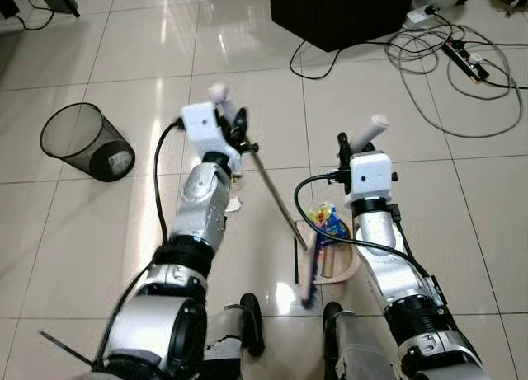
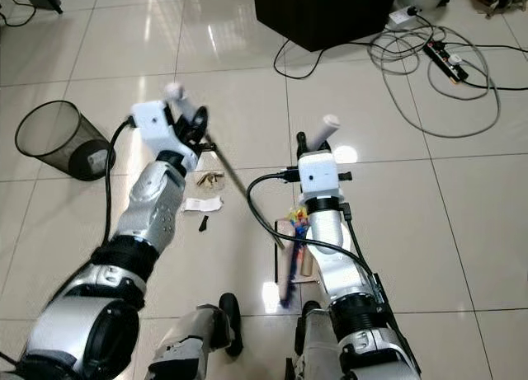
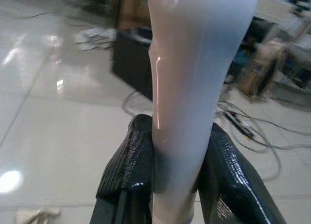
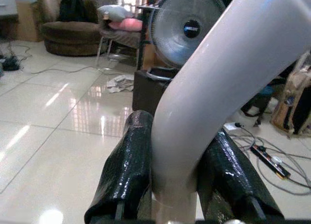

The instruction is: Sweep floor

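Landmark: the dustpan [image 1: 345, 265], on the floor [image 1: 495, 232] just in front of the robot's feet.

Far left of it and a bit further out, a black mesh bin [image 1: 87, 141] lies tipped on its side, mouth facing away from the pan. Prob. the dump spot later.

Nearer, left of the pan: left gripper [image 1: 224, 110], clamped around the pale grip [image 3: 187, 88] of the broom. Its thin metal shaft [image 1: 276, 194] slants down and right to the pan, w/ the dark brush end [image 1: 307, 291] at the pan's near left edge. That angle suits pulling litter rightward into the pan.

Between left arm and pan: paper scraps [image 2: 202, 204], a crumpled brown bit [image 2: 211, 180] and a small dark piece [image 2: 203, 222] lie loose on the tiles, not yet swept.

In the pan: a bright blue/yellow wrapper [image 1: 328, 222] and a cardboard tube [image 1: 327, 258].

Above the pan: right gripper [image 1: 353, 141], closed on the pan's upright white handle [image 4: 209, 83], steadying it so the pan stays flat to the floor.

Beyond, right of the pan: cables and a power strip [image 1: 464, 60]; black box [image 1: 342, 11] further back.

Views: right eye shows the scraps in the open, left eye has most of them hidden behind the left arm. Wrist views confirm both grips tight. Right wrist alone shows a standing fan [image 4: 187, 27] and sofa [image 4: 70, 32].
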You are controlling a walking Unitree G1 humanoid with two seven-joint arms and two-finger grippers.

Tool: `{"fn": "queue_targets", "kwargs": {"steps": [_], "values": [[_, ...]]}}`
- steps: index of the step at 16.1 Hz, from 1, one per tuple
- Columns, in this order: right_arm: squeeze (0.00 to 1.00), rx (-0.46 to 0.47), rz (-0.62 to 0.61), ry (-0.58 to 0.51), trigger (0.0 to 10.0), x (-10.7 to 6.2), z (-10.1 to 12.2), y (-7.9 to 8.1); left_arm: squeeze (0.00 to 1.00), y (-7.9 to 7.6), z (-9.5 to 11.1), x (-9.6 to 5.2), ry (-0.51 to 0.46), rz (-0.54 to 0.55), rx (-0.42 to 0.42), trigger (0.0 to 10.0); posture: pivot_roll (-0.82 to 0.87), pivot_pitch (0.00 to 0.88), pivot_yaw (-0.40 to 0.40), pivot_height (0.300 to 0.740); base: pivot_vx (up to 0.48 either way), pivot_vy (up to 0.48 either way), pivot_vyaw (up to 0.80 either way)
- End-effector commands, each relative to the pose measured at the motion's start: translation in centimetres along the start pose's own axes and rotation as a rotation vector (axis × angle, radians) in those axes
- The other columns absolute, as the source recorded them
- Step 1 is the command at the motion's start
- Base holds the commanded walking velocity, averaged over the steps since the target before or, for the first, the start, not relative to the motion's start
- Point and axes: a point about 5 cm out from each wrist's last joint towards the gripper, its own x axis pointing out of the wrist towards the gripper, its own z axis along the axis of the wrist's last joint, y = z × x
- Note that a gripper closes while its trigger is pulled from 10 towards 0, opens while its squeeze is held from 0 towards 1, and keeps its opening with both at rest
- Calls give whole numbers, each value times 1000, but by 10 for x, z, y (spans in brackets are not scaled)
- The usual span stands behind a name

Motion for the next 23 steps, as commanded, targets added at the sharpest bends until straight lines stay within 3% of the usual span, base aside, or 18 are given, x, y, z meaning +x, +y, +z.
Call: {"fn": "queue_targets", "kwargs": {"steps": [1, 2, 4, 7, 11, 16, 18, 21, 23], "values": [[0, 65, -45, 5, 10000, 0, 0, -2, 0, 0, 7, 3, -11, -56, 49, 10000, 80, 247, 128, 740, 0, 0, 0], [0, 161, -128, 3, 10000, 4, 3, -14, 0, 1, 14, 6, -11, -106, 96, 10000, 82, 246, 129, 740, 0, 0, 0], [0, 165, -146, -30, 10000, 5, 10, -22, 0, 10, 26, 8, -30, -135, 164, 10000, 75, 235, 129, 740, 0, 0, 0], [0, 160, -159, -42, 10000, 4, 10, -31, 0, 22, 43, 10, -47, -179, 193, 10000, 78, 224, 131, 740, 0, 0, 0], [0, 185, -181, -46, 10000, 6, 11, -36, 0, 50, 59, 9, -48, -131, 253, 10000, 81, 209, 130, 740, 0, 0, 0], [0, 215, -203, -74, 10000, 9, 19, -41, 0, 85, 66, -7, -6, -88, 428, 10000, 88, 178, 130, 740, 0, 0, 0], [0, 240, -181, -82, 10000, 11, 25, -42, 0, 96, 62, -16, 10, -53, 450, 10000, 84, 164, 124, 740, 0, 0, 0], [0, 280, -141, -95, 10000, 15, 42, -43, 0, 108, 54, -32, -4, 37, 389, 10000, 60, 139, 108, 740, 0, 0, 0], [0, 300, -159, -121, 10000, 20, 66, -52, 0, 114, 45, -49, -2, 86, 351, 10000, 44, 119, 96, 740, 0, 0, 0]]}}
